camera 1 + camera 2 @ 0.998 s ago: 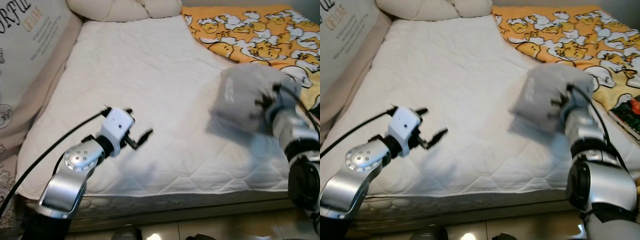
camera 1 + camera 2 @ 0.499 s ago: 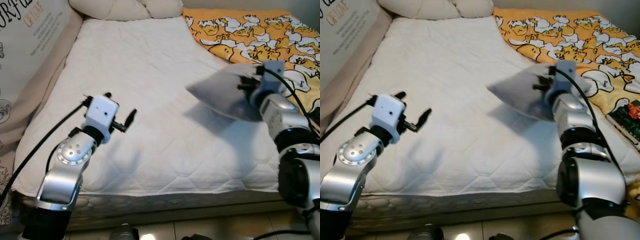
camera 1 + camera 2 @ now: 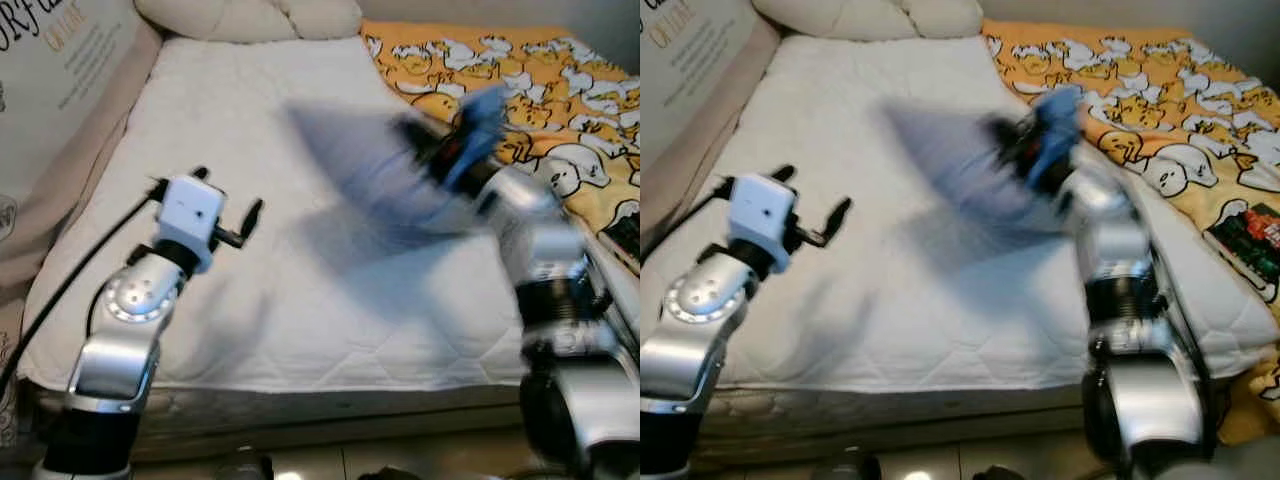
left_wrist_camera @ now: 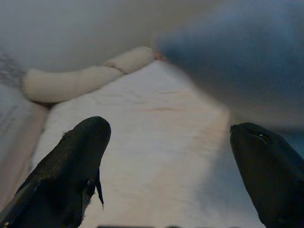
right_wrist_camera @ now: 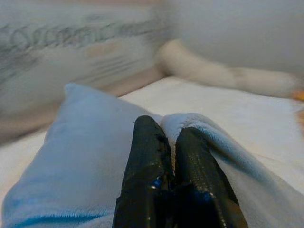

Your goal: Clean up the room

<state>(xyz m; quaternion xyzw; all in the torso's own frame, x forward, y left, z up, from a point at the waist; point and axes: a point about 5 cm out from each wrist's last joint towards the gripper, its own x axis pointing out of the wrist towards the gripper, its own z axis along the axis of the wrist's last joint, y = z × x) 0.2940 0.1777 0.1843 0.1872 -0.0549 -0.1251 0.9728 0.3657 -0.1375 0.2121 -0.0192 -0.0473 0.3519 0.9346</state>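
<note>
A soft grey-blue pillow (image 3: 355, 165) hangs blurred above the middle of the white mattress (image 3: 250, 90). My right gripper (image 3: 440, 150) is shut on its edge; in the right wrist view the two black fingers (image 5: 147, 142) pinch the fabric of the pillow (image 5: 76, 156). My left gripper (image 3: 230, 195) is open over the mattress's left part, holding nothing. In the left wrist view its fingertips (image 4: 90, 130) stand wide apart, with the blurred pillow (image 4: 247, 66) ahead of them.
A yellow cartoon-print blanket (image 3: 520, 70) covers the bed's right side. Cream pillows (image 3: 250, 15) lie at the head. A lettered cushion panel (image 3: 60, 70) lines the left side. A colourful flat item (image 3: 1245, 230) lies at the right edge. Tiled floor runs along the bed's front.
My right arm has swung the pillow leftward and farther up the bed, now motion-blurred. The left arm has drifted slightly left, its gripper still open.
</note>
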